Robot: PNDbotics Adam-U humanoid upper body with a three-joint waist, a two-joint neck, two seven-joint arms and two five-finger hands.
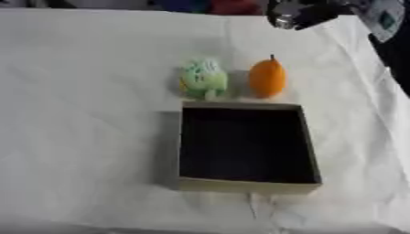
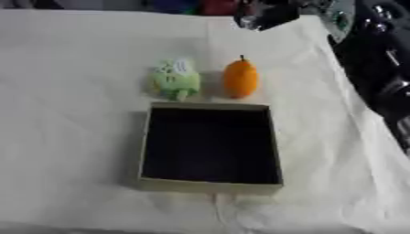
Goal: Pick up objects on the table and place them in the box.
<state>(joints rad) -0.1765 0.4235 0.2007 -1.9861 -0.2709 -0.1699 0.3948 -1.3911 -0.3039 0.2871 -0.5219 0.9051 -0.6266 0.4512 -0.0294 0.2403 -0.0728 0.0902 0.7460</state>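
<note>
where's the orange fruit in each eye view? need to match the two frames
Left eye view: orange fruit sits right of centre in the upper half, beyond the far right corner of the box.
Right eye view: the same fruit sits a little further left, again beyond the box's far wall.
Shared landmark: the green soft toy, standing to the fruit's left in both views, with a small gap between them.

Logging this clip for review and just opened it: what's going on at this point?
Nothing is being handled right now. An open box with a dark, empty inside sits on the white table. Just beyond its far edge stand a green soft toy and an orange fruit, side by side, neither yet packed. A dark part of the robot shows at the upper right, above the far edge; the right gripper is visible there, open and empty.
</note>
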